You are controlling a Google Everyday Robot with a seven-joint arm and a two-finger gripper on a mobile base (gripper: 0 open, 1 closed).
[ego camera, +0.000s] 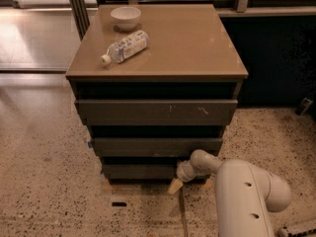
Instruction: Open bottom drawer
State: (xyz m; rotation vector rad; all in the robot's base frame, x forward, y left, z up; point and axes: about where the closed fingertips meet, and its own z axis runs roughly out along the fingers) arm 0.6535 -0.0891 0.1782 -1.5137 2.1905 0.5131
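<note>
The bottom drawer [140, 171] is the lowest and narrowest of three dark grey-brown fronts in the cabinet, plain and unmarked. It sits set back under the middle front [155, 146], with a dark gap above it. My gripper [177, 182] reaches in from my white arm [242, 191] at the lower right. It is low by the floor, at the right end of the bottom drawer's front. One pale fingertip [174, 186] points down toward the floor.
The top drawer front [155, 111] is the widest and has white scratches. A white bowl [125, 17] and a plastic bottle [123, 47] lying on its side are on the tan cabinet top [187, 43]. Speckled floor surrounds the cabinet. A dark wall is at the right.
</note>
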